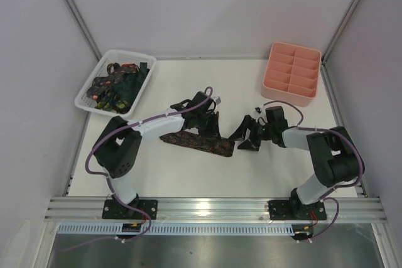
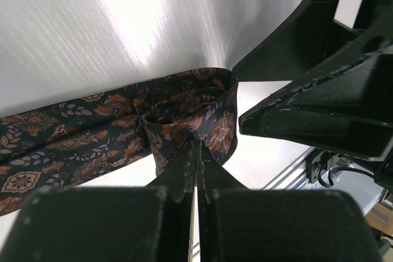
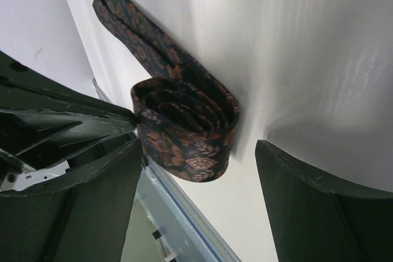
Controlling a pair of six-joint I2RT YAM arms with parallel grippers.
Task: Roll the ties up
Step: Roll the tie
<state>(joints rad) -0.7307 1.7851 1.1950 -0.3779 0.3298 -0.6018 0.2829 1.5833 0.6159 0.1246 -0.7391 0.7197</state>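
With left fingers (image 2: 183,176) pinched shut on the coiled end of the brown patterned tie (image 3: 184,130), close the open right fingers (image 3: 307,207), flanking that coil on the tabletop (image 3: 295,59), squarely and gently to avoid loosening the wraps.

One long, narrow brown necktie (image 1: 201,144) of patterned fabric, partly rolled, lies between two black two-finger grippers: the left gripper (image 2: 196,151) and the right gripper (image 3: 193,151). One white lattice plastic basket (image 1: 92,76), well beyond the left gripper, holds a tangle of dark green ties (image 1: 119,83) too jumbled to count. One pink plastic compartment tray (image 1: 292,100) stands beyond the right gripper.
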